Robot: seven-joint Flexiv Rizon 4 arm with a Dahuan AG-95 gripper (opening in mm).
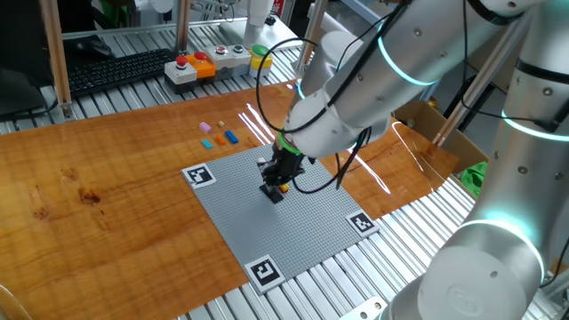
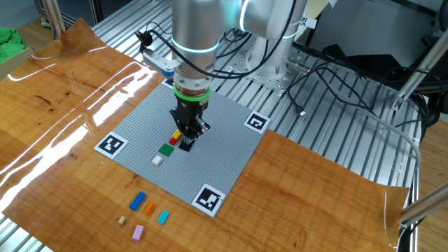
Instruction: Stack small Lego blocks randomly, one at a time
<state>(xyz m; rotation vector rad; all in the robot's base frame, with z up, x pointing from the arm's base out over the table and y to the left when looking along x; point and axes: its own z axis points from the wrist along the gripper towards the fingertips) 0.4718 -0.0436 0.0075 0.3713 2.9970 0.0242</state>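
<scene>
My gripper stands upright with its fingertips down on the grey baseplate, near the plate's middle. Right beside the tips, on the plate, sit a yellow block and a red block, then a green block and a white block. In the one fixed view the yellow block shows beside the gripper's tips. The fingers look close together; whether they grip anything is hidden. Loose on the wood lie a blue block, an orange block, a light blue block, a tan block and a pink block.
Black-and-white square markers sit at the plate's corners. A box of big push buttons and a keyboard stand at the table's far edge. A green cloth lies off one corner. Cables trail over the metal frame.
</scene>
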